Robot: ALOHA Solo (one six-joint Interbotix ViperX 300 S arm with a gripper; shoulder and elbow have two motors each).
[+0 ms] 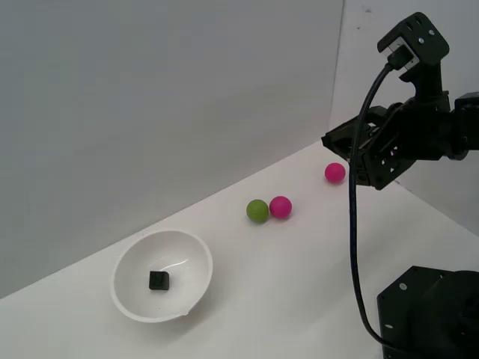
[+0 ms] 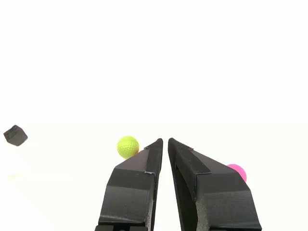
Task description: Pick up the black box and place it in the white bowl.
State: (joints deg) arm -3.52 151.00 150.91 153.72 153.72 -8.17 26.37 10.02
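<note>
The black box lies inside the white bowl, on its bottom. The bowl stands on the table at the exterior view's left. In the wrist view the box shows far off to one side, and the bowl is washed out against the white. My gripper hangs above the table at the exterior view's right, far from the bowl. In the wrist view the gripper has its fingers nearly together with nothing between them.
A green ball and a pink ball touch each other mid-table; a second pink ball lies under the gripper. The wrist view shows the green ball and a pink ball. The robot base stands at the lower right.
</note>
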